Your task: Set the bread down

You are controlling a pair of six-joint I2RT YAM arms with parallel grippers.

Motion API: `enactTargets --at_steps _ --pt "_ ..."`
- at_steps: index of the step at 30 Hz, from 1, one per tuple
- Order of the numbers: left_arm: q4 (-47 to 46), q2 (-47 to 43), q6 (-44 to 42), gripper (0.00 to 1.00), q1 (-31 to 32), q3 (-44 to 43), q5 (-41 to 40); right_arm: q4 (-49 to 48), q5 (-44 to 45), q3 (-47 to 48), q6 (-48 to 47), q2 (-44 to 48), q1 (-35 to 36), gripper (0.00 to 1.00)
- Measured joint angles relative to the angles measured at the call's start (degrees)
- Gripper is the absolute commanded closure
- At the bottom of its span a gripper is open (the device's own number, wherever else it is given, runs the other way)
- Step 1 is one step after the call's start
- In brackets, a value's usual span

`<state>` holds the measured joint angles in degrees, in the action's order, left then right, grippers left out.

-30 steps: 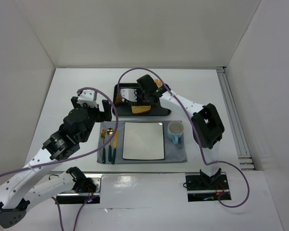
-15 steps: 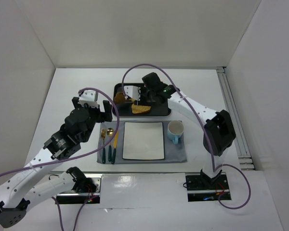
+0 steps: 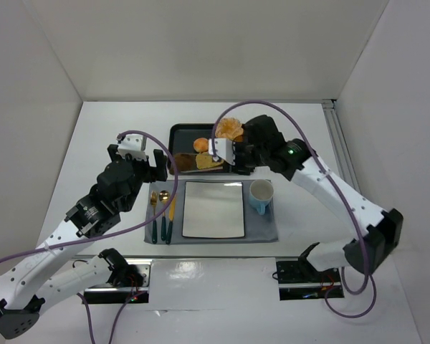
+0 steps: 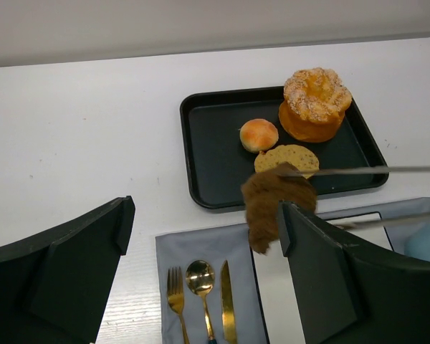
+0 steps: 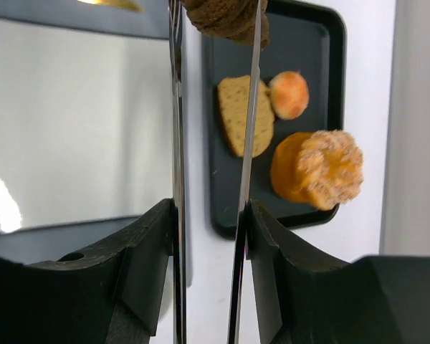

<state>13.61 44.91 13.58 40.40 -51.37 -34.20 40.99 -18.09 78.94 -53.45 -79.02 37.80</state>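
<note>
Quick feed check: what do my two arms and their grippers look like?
The left arm and right arm both have white links with black joint housings, each trailing a loose purple cable. The right one shows a small green light near its wrist. The left gripper has broad black wedge-shaped fingers; the right gripper has similar black fingers holding long thin metal tongs.

The counter [image 3: 107, 136] is white and flat. A black tray [image 3: 173, 130] sits on it near the back, about in the middle. A grey mat [image 3: 265, 228] lies flat on it just in front of the tray (their edges are very close together).
</note>
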Motion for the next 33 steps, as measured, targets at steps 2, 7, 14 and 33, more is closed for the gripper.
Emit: enactTargets --at_steps 2,7,14,33 --pt "0.0 0.1 0.0 0.01 0.0 0.0 0.0 1.8 -1.0 -3.5 -0.6 4.6 -0.5 1.0" --pt "-0.3 1.9 0.0 0.01 0.0 0.0 0.0 6.8 -2.6 -12.0 -2.0 12.9 -1.6 1.0" --pt "-0.4 3.3 0.0 0.01 0.0 0.0 0.0 11.7 -3.8 -17.5 -3.0 16.4 -1.7 1.0" --pt "-0.4 3.3 0.0 0.01 -0.1 0.0 0.6 12.6 -3.0 -20.9 -1.4 13.0 -1.3 0.68"
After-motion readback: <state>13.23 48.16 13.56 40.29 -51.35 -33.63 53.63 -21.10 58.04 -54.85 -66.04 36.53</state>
